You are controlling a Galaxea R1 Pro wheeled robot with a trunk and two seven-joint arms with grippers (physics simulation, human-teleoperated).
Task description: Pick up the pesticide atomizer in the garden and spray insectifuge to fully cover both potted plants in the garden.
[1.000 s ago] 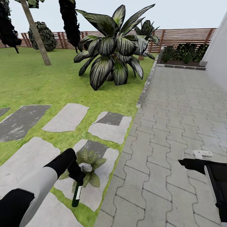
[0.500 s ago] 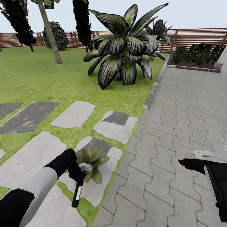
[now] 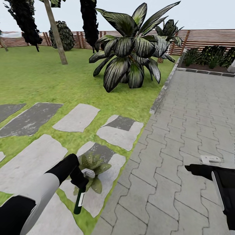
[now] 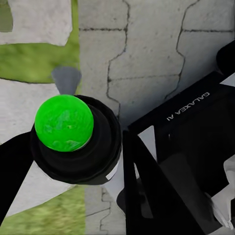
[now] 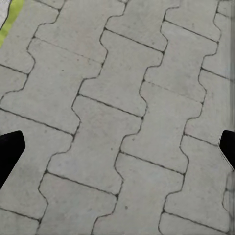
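My left gripper (image 3: 84, 177) is shut on the pesticide atomizer (image 3: 79, 199), a dark bottle with a white label that hangs downward from the fingers. In the left wrist view the atomizer (image 4: 73, 142) shows a bright green round button on its top, with black fingers on both sides. One potted plant (image 3: 94, 164), a small green rosette, stands on a stepping stone right behind and beside the left gripper, in the garden. My right gripper (image 3: 209, 160) hovers open over the grey paving (image 3: 182, 137); its fingertips (image 5: 11, 147) stand wide apart above bare pavers.
A large striped agave (image 3: 130, 55) grows on the lawn (image 3: 39, 78) ahead. Palm trunks (image 3: 57, 36) and a brown slat fence (image 3: 205, 36) stand at the back. Stepping stones (image 3: 76, 117) cross the grass at left. A planted bed (image 3: 209, 57) lies at the back right.
The camera has swung a little to the left, so the scene has slid right in the picture. Both arms keep their poses, and the atomizer stays in the left gripper.
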